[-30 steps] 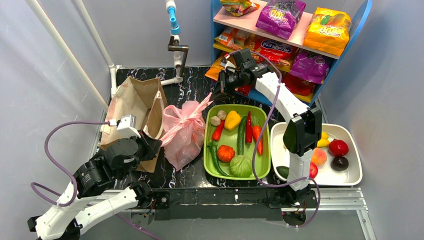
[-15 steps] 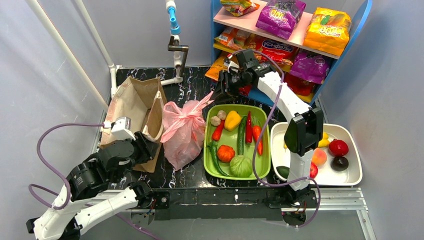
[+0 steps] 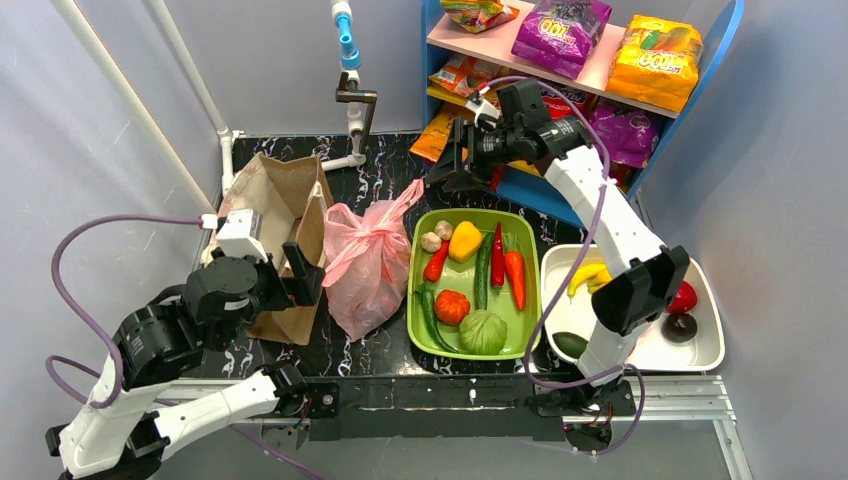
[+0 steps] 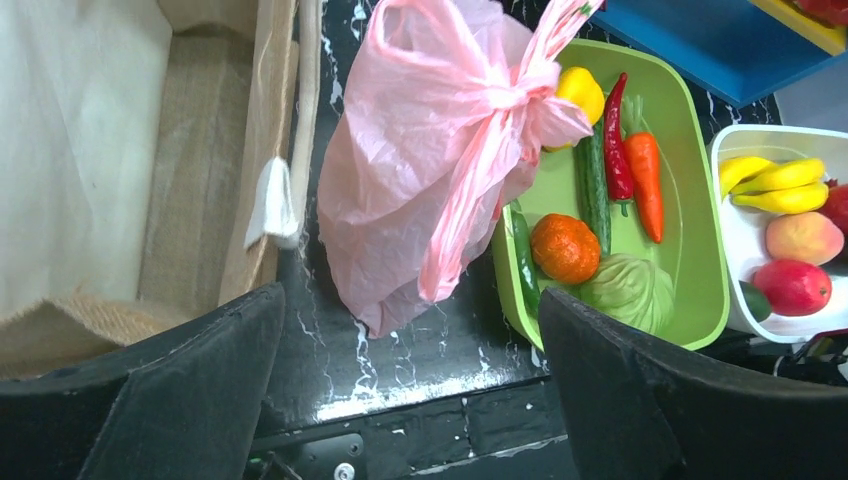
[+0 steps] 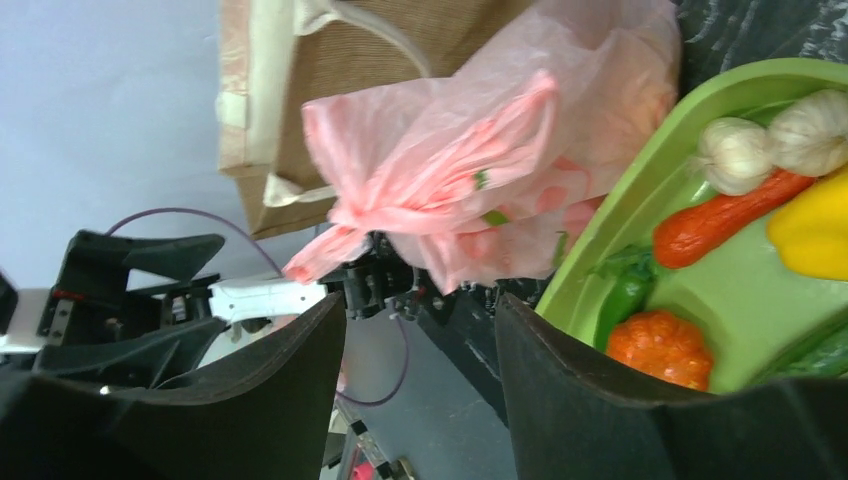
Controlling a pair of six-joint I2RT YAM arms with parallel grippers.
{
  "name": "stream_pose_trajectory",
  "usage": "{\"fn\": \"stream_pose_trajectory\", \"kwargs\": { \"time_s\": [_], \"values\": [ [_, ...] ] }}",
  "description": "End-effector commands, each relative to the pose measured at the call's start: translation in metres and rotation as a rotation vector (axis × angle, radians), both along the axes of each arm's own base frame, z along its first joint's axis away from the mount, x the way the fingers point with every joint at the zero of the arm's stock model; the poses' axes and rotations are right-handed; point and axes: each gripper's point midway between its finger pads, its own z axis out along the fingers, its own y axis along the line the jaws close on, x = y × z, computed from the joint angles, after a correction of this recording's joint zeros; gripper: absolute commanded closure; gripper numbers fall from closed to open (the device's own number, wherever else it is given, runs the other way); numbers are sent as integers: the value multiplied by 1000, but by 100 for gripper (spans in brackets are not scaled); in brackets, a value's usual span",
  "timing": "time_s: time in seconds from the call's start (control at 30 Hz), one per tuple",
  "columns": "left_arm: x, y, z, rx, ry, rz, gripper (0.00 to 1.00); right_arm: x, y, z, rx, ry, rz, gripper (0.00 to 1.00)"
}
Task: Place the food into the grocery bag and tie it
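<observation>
While both are gaping empty | grocery bag is lying just ahead of the left end effector, looks like the nearer arm | right end effector is hanging past the knot

The top camera looks down on the whole table from above its near edge. Both wrist cameras, nearer, share the pink bag and green tray.
</observation>
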Motion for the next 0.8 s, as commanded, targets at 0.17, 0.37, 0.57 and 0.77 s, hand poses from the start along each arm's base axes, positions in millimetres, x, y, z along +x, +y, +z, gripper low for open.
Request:
{"fn": "stream_pose_trajectory", "kwargs": {
  "time_s": [0.17,0.37,0.57,0.77],
  "values": [
    [11,-18,24,167,-14,-134,2,-37,-1,172,490,-25,-53,25],
    [15,-33,22,168,1,-176,2,-56,-11,263,827,48,-13,20],
    [18,-48,16,181,35,-219,2,-64,-46,340,1139,67,-147,18],
    [24,-66,10,198,63,-257,2,-68,-82,376,1347,199,-276,16]
  ]
}}
